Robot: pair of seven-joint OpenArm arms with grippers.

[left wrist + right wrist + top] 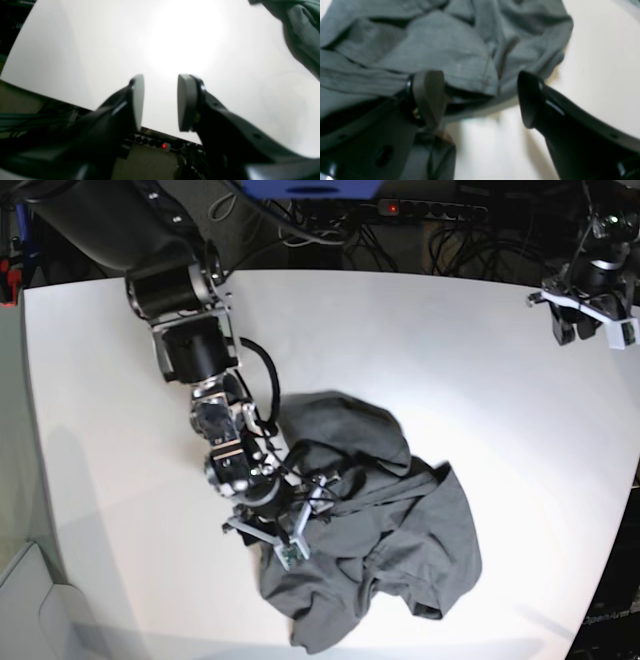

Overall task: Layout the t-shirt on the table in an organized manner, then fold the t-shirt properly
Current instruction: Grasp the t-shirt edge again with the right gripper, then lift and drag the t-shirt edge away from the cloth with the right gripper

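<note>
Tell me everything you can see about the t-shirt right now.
The t-shirt is plain dark charcoal-grey soft cloth with no print, lying crumpled in a wrinkled heap on the white table, not yet spread out. Folds overlap and a stitched hem edge shows in the right wrist view. The right gripper is down at the heap's edge, open, its fingers still a little above the fabric.

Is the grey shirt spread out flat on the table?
No, the t-shirt lies bunched in a wrinkled heap on the table.
</note>
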